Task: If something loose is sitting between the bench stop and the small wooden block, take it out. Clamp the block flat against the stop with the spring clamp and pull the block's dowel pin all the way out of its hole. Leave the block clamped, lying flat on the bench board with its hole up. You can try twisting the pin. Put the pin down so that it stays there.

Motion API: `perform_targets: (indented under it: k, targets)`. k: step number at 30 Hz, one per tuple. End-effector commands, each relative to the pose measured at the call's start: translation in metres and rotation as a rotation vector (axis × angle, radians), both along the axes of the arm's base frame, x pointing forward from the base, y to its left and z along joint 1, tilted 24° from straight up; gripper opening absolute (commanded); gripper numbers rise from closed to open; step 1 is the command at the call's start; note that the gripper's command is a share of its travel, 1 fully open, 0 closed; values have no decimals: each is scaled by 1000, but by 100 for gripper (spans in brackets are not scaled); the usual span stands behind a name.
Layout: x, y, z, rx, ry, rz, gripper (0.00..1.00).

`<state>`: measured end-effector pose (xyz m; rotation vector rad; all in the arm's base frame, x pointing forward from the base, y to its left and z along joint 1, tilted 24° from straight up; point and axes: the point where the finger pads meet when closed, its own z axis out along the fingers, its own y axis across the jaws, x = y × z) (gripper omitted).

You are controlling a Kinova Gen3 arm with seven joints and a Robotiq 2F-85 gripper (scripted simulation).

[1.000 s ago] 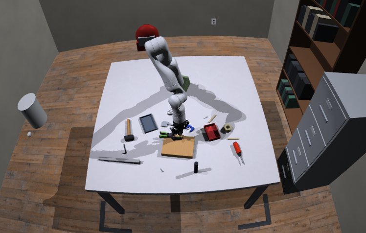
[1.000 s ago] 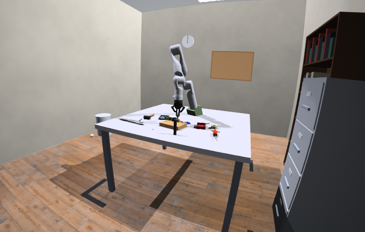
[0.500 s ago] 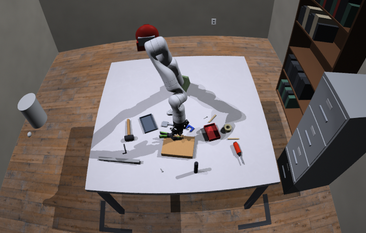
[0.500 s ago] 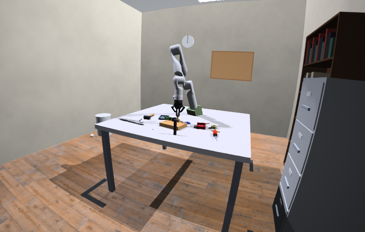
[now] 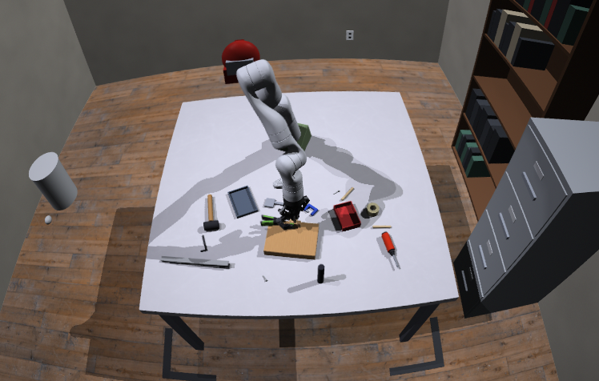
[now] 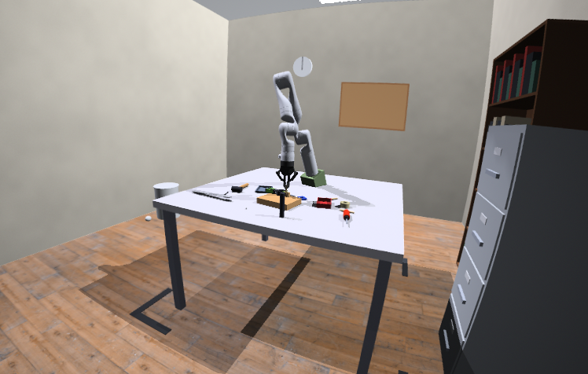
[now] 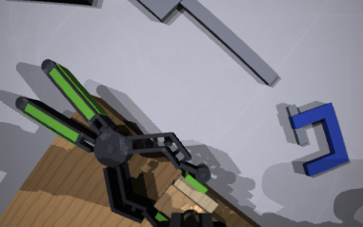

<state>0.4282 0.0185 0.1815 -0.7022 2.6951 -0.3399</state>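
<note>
The bench board [image 5: 291, 242] [image 6: 273, 201] [image 7: 39, 183] lies mid-table. The green and black spring clamp [image 5: 268, 222] [image 7: 110, 148] sits at its rear edge, its jaws around the small wooden block [image 7: 169, 197] and a paler strip [image 7: 200, 196] that looks like the stop. One green pad bears on the strip; the other is partly hidden. No loose thing shows between strip and block. My gripper [image 6: 285, 188] [image 7: 191, 220] points down over the block, fingers almost together, and looks shut on the dowel pin. The fingers hide most of the pin; how deep it sits cannot be told.
A blue clamp-like piece [image 5: 311, 207] [image 7: 339, 138] and a grey flat tool [image 5: 271, 202] [image 7: 232, 43] lie behind the board. A red bin [image 5: 346, 215] and tape roll [image 5: 372, 209] are right, a dark tray [image 5: 243, 202] and mallet [image 5: 211, 225] left. A black cylinder [image 5: 320, 274] stands in front.
</note>
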Motion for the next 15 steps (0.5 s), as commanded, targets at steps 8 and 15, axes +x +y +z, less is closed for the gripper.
perform_targets:
  k: [8, 15]
  targets:
    - [0, 0, 1, 12, -6, -28, 10]
    - [0, 0, 1, 17, -8, -41, 10]
